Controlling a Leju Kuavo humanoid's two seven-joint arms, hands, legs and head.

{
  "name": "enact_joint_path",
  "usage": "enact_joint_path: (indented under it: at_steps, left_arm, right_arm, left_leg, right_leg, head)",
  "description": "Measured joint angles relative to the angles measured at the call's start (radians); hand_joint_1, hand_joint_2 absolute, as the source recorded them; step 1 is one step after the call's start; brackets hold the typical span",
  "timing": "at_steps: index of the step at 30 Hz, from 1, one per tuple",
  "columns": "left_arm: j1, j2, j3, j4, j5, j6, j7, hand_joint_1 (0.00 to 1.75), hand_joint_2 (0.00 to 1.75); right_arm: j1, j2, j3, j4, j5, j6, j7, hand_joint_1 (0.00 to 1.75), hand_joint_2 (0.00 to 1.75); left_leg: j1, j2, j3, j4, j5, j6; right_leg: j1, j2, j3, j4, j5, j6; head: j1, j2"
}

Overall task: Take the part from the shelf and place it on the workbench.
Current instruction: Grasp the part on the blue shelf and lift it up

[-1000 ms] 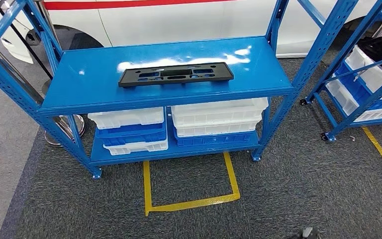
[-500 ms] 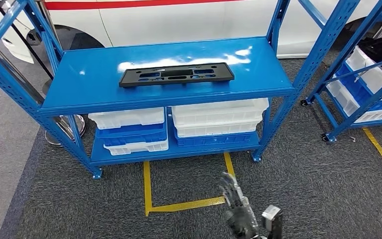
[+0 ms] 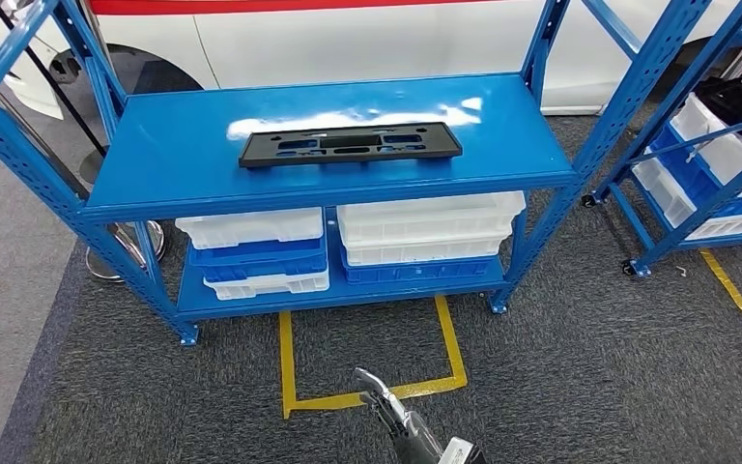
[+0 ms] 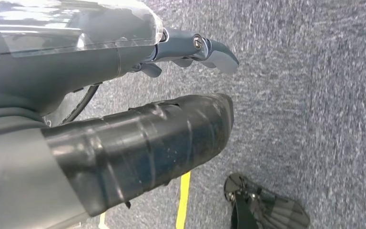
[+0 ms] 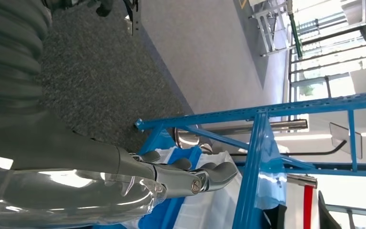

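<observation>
On blue steel shelf (image 3: 184,179), flat black plastic perforated part (image 3: 350,144) lies lengthwise, untouched. Looks light, rigid, thin; grab both short ends. Right hand (image 3: 386,406) raised, fingers extended, empty. Left hand (image 4: 190,50) empty, fingers straight.

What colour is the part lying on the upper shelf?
Black; the part shows best in the head view, against the blue shelf.
</observation>
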Motion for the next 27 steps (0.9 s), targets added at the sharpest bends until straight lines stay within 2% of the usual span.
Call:
enact_joint_path:
  at_steps: [1,2,3,4,6,8,9,10,12,13,14,15,17,18,19,20,23,25,27]
  left_arm:
    - [0.000,0.000,0.001,0.000,0.000,0.000,0.000,0.00,0.00]
    - [0.000,-0.001,0.003,0.001,-0.001,0.000,0.000,0.00,0.00]
    - [-0.001,-0.001,0.003,0.001,-0.002,0.001,0.001,0.00,0.00]
    - [-0.001,-0.001,0.004,0.002,-0.004,0.001,0.002,0.00,0.00]
    - [-0.003,-0.002,0.005,0.002,-0.008,0.003,0.003,0.00,0.00]
    - [-0.005,-0.003,0.006,0.003,-0.010,0.006,0.003,0.00,0.00]
    - [-0.006,-0.003,0.006,0.003,-0.010,0.008,0.004,0.00,0.00]
    - [-0.007,-0.004,0.007,0.003,-0.010,0.010,0.006,0.00,0.00]
    - [-0.006,-0.004,0.010,0.003,-0.011,0.016,0.009,0.00,0.00]
    - [-0.006,-0.004,0.012,0.004,-0.012,0.017,0.011,0.00,0.00]
    - [-0.005,-0.004,0.014,0.004,-0.014,0.018,0.012,0.00,0.00]
    - [-0.004,-0.004,0.017,0.004,-0.017,0.018,0.013,0.00,0.00]
    - [-0.005,-0.004,0.022,0.005,-0.023,0.016,0.014,0.00,0.00]
    - [-0.006,-0.004,0.023,0.006,-0.026,0.014,0.014,0.00,0.00]
    - [-0.007,-0.003,0.025,0.006,-0.029,0.012,0.014,0.00,0.00]
    - [-0.008,-0.003,0.026,0.006,-0.032,0.009,0.015,0.00,0.00]
    - [-0.010,-0.004,0.028,0.007,-0.035,0.001,0.016,0.00,0.00]
    - [-0.010,-0.004,0.029,0.007,-0.035,-0.004,0.016,0.00,0.00]
    - [-0.011,-0.004,0.030,0.007,-0.036,-0.013,0.016,0.00,0.00]
  right_arm:
    - [-0.003,-0.005,0.007,-0.002,0.000,-0.008,0.004,0.00,0.00]
    - [-0.005,-0.010,0.014,-0.004,0.000,-0.022,0.008,0.00,0.00]
    - [-0.007,-0.015,0.023,-0.007,-0.001,-0.042,0.014,0.00,0.00]
    - [-0.009,-0.021,0.032,-0.011,-0.001,-0.063,0.020,0.00,0.00]
    - [-0.014,-0.032,0.050,-0.019,0.000,-0.105,0.032,0.00,0.00]
    - [-0.018,-0.046,0.065,-0.029,-0.009,-0.131,0.044,0.00,0.00]
    - [-0.021,-0.053,0.072,-0.035,-0.019,-0.137,0.050,0.00,0.00]
    - [-0.022,-0.060,0.077,-0.042,-0.030,-0.140,0.054,0.00,0.00]
    - [-0.024,-0.071,0.086,-0.056,-0.043,-0.147,0.054,0.00,0.00]
    - [-0.025,-0.076,0.090,-0.066,-0.038,-0.156,0.048,0.00,0.00]
    - [-0.025,-0.080,0.094,-0.078,-0.024,-0.170,0.039,0.00,0.00]
    - [-0.027,-0.083,0.099,-0.093,-0.003,-0.185,0.031,0.00,0.00]
    - [-0.030,-0.086,0.107,-0.128,0.045,-0.210,0.020,0.00,0.00]
    - [-0.032,-0.087,0.110,-0.146,0.067,-0.216,0.015,0.00,0.00]
    - [-0.034,-0.088,0.112,-0.164,0.084,-0.219,0.011,0.00,0.00]
    - [-0.036,-0.089,0.114,-0.183,0.099,-0.221,0.006,0.00,0.00]
    - [-0.038,-0.094,0.116,-0.229,0.114,-0.219,-0.005,0.00,0.00]
    - [-0.038,-0.096,0.117,-0.253,0.122,-0.213,-0.017,0.00,0.00]
    - [-0.038,-0.096,0.119,-0.279,0.135,-0.206,-0.026,0.00,0.00]
  left_leg:
    - [0.002,0.000,0.004,0.003,-0.005,-0.004]
    - [0.002,-0.001,0.005,0.006,-0.011,-0.010]
    - [0.001,-0.001,0.005,0.011,-0.017,-0.017]
    - [-0.001,-0.001,0.003,0.014,-0.021,-0.024]
    - [-0.002,0.001,0.003,0.012,-0.024,-0.037]
    - [0.002,0.000,0.003,0.021,-0.036,-0.046]
    - [0.003,-0.002,-0.008,0.050,-0.056,-0.048]
    - [0.004,-0.004,-0.032,0.102,-0.085,-0.049]
    - [0.003,-0.008,-0.106,0.241,-0.144,-0.048]
    - [0.002,-0.009,-0.137,0.292,-0.154,-0.047]
    - [0.002,-0.010,-0.152,0.308,-0.142,-0.045]
    - [0.002,-0.010,-0.149,0.284,-0.111,-0.042]
    - [0.000,-0.011,-0.105,0.162,-0.029,-0.033]
    - [-0.002,-0.012,-0.084,0.104,-0.004,-0.029]
    - [-0.005,-0.013,-0.072,0.068,0.009,-0.026]
    - [-0.009,-0.014,-0.068,0.054,0.009,-0.023]
    - [-0.009,-0.013,-0.067,0.042,0.018,-0.007]
    - [-0.005,-0.011,-0.065,0.034,0.025,0.006]
    - [-0.008,-0.010,-0.067,0.034,0.025,0.011]
  right_leg:
    - [-0.001,-0.001,0.029,-0.067,0.041,0.000]
    - [0.000,-0.003,0.059,-0.132,0.069,-0.002]
    - [0.003,-0.004,0.081,-0.182,0.085,-0.006]
    - [0.006,-0.004,0.091,-0.209,0.088,-0.011]
    - [0.011,-0.001,0.090,-0.213,0.080,-0.025]
    - [0.009,0.001,0.093,-0.219,0.079,-0.039]
    - [0.008,0.001,0.095,-0.222,0.080,-0.046]
    - [0.009,0.001,0.098,-0.225,0.080,-0.051]
    - [0.014,0.001,0.099,-0.225,0.077,-0.058]
    - [0.017,0.002,0.099,-0.224,0.076,-0.060]
    - [0.020,0.003,0.101,-0.223,0.074,-0.062]
    - [0.022,0.005,0.104,-0.221,0.072,-0.062]
    - [0.023,0.008,0.111,-0.219,0.066,-0.060]
    - [0.025,0.010,0.112,-0.216,0.064,-0.057]
    - [0.026,0.010,0.112,-0.215,0.063,-0.052]
    - [0.026,0.011,0.110,-0.215,0.064,-0.047]
    - [0.024,0.010,0.107,-0.213,0.061,-0.031]
    - [0.024,0.008,0.081,-0.152,0.019,-0.024]
    - [0.022,0.006,0.022,-0.025,-0.044,-0.021]
  head:
    - [0.000,0.000]
    - [0.000,0.000]
    - [0.000,0.000]
    - [0.000,0.000]
    - [-0.001,0.000]
    - [-0.001,0.000]
    - [-0.002,0.000]
    - [-0.002,0.000]
    - [-0.003,0.000]
    - [-0.002,0.000]
    - [-0.002,0.000]
    - [-0.002,0.000]
    - [-0.002,0.000]
    - [-0.002,0.000]
    - [-0.002,0.000]
    - [-0.002,0.000]
    - [-0.002,0.000]
    - [-0.001,0.000]
    - [-0.001,0.000]
